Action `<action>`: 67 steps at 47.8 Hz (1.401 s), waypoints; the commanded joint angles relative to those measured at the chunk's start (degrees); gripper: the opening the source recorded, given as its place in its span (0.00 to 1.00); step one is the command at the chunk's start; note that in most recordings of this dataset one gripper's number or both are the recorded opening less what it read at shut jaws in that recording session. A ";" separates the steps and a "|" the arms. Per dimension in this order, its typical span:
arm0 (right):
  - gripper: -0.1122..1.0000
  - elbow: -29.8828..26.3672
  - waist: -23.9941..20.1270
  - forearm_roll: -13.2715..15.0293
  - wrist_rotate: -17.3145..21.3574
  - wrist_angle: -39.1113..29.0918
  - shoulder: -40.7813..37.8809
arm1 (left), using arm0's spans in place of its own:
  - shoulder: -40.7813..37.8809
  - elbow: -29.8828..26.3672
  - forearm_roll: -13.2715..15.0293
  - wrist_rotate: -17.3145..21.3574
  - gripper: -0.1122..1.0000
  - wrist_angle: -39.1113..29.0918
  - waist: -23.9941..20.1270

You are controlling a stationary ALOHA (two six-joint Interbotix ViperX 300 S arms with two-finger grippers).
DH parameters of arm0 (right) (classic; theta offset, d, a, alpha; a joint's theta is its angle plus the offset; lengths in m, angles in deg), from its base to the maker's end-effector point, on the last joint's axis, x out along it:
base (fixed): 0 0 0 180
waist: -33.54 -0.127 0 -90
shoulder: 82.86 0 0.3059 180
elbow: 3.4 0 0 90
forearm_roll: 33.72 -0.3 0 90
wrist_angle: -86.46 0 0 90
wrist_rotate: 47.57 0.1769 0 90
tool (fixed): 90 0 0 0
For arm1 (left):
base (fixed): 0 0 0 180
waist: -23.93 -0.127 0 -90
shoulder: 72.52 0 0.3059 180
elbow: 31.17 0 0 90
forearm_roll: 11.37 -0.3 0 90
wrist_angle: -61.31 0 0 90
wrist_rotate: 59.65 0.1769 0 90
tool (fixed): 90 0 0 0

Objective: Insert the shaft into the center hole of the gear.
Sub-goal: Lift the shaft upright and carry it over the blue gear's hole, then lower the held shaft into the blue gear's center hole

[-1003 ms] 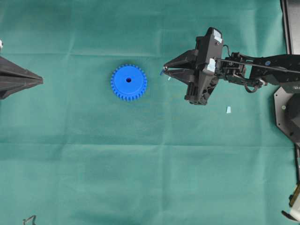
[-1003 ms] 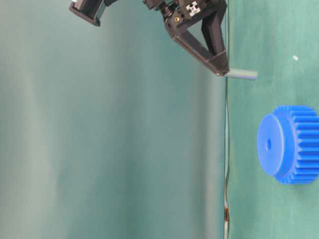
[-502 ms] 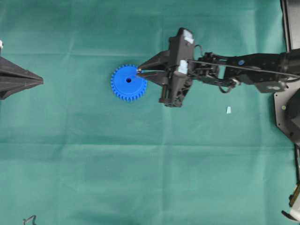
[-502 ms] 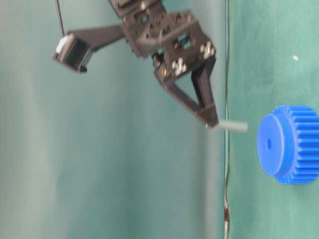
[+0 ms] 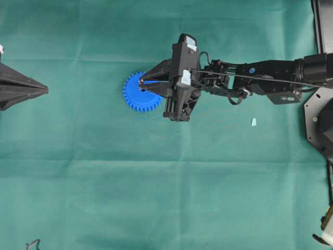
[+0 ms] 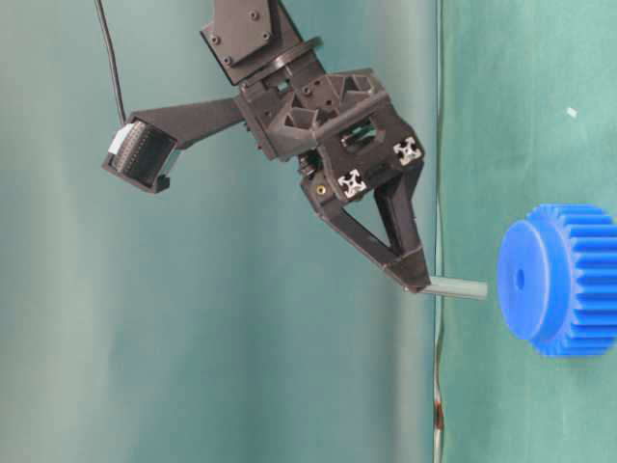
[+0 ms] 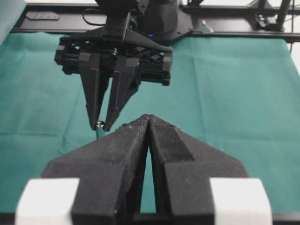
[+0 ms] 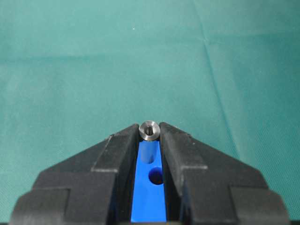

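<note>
Overhead view: the right gripper reaches across the green worktop and covers part of the blue gear; the center hole is hidden here. The left gripper rests at the left edge, fingers pressed together.

Table-level view: the shaft projects from the right gripper's tips toward the gear face, its free end just short of the center hole, not touching.

Left wrist view: the left gripper's fingers meet at the tips.

Right wrist view: the right gripper pinches the shaft, seen end-on, with the hole just below it between the fingers.
</note>
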 commanded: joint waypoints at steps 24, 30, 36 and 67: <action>0.25 -1.23 0.09 0.00 0.35 0.35 -3.34 | -0.44 -1.41 -0.18 -0.09 0.10 0.18 -0.09; 0.25 -0.97 0.53 0.18 0.26 0.70 -2.29 | -0.44 -1.41 -0.18 -0.09 0.10 0.18 -0.09; 0.25 -0.70 0.62 0.18 0.00 0.70 -1.14 | -0.44 -1.41 -0.18 -0.09 0.10 0.18 -0.18; 0.25 -0.88 0.79 0.18 0.18 1.23 -2.55 | -0.44 -1.41 -0.09 -0.09 0.10 0.18 -0.09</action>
